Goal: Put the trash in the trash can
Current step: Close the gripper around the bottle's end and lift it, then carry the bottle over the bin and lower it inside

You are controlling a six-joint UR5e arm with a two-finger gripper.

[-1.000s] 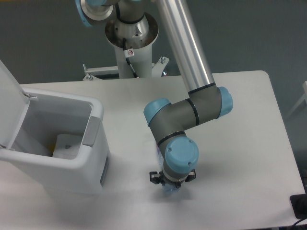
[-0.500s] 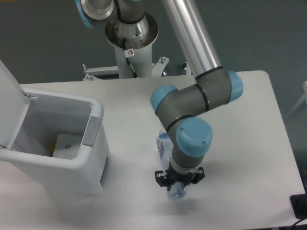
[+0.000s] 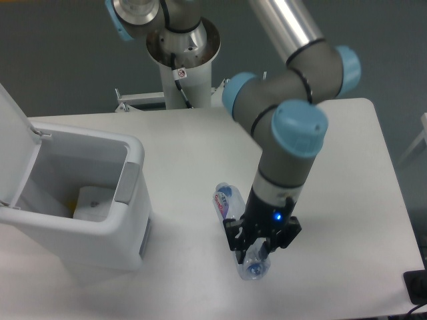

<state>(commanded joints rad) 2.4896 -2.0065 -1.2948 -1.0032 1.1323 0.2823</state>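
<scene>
Over on the left, the trash can [image 3: 73, 200] stood with its lid [image 3: 13, 150] flipped up and back, mouth wide open, and a white crumpled packet [image 3: 92, 203] already sat down on its floor. So one item looked done, one to go.

Moving right across the table [image 3: 187, 140], the bottle [image 3: 233, 220] was held up well above the table near the front edge, well apart from the can. Its long axis ran diagonally: the labelled body pointed up and left toward the can, the blue cap [image 3: 254, 268] pointed down and right toward the table's front.

And there was the gripper [image 3: 259, 248], right over the cap end, black fingers [image 3: 235, 237] straddling the neck. The jaws were closed around the bottle, holding it up.

For a clean finish, I would judge the hold wants to sit firm across the narrow width, not along the length. A crushed bottle flexes, so keep it lifted, carry it high over the near rim, and release only above the opening.
</scene>
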